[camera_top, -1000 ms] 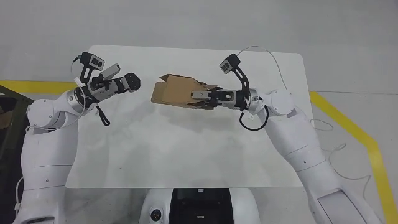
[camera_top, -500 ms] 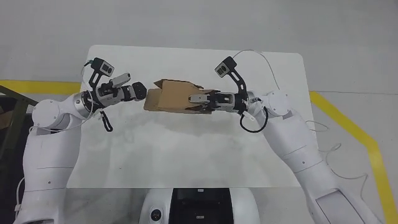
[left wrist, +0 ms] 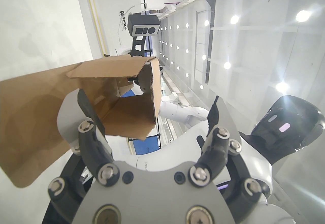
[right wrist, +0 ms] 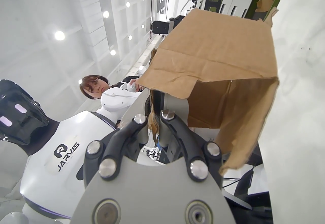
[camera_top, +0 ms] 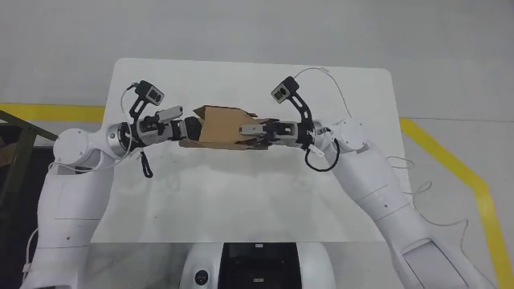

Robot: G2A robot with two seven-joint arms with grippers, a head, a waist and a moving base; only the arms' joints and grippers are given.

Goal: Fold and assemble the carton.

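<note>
Carton up in the air, table below it, half-opened into a tube with loose flaps at both ends. Right gripper sits at one end of the carton, fingers pinched shut on a single cardboard wall, and that looks like the only real hold on it. Left gripper is at the opposite end, jaws spread wide. One finger is right at the carton's open mouth, touching or nearly so, and the other is well clear of it.

Now the worry. One thin pinch carries the whole carton, so a push from the left end could pivot it in that grip or pull the wall out, and down it goes. Shove too hard and the tube may squash flat instead of squaring up. That finger at the mouth could snag the ragged flap edge and bend or tear it.
</note>
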